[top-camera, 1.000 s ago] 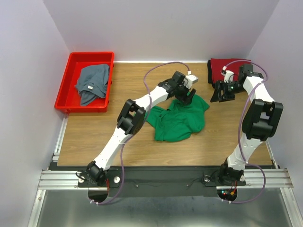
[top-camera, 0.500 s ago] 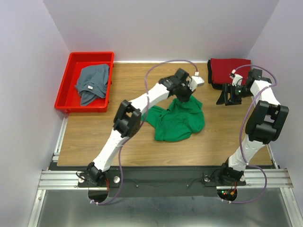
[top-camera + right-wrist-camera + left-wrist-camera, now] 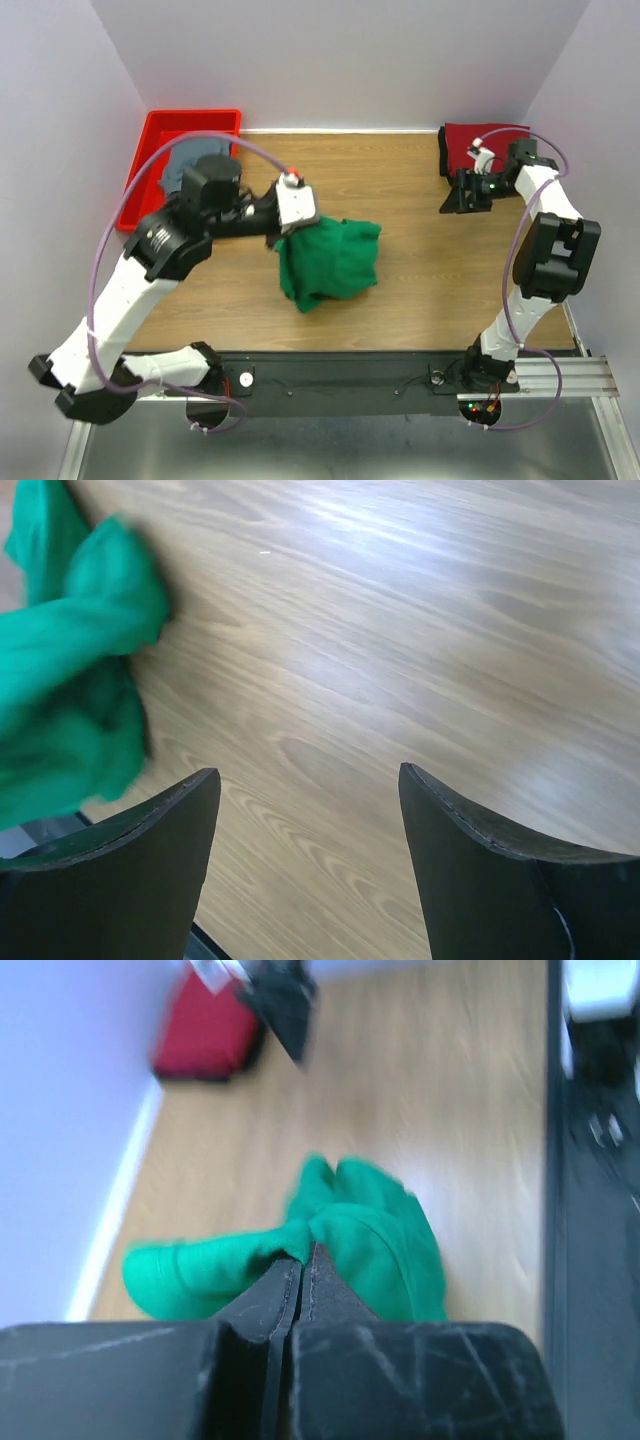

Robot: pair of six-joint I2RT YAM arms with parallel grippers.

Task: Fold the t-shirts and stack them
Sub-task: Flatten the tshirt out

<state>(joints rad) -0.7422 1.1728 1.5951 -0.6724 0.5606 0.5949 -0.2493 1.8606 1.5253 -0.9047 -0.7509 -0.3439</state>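
Green t-shirt (image 3: 330, 262) further left, bunched, pinched in left jaws; right jaws apart.

No text, label, brand, number or sign could be read on anything in any view.
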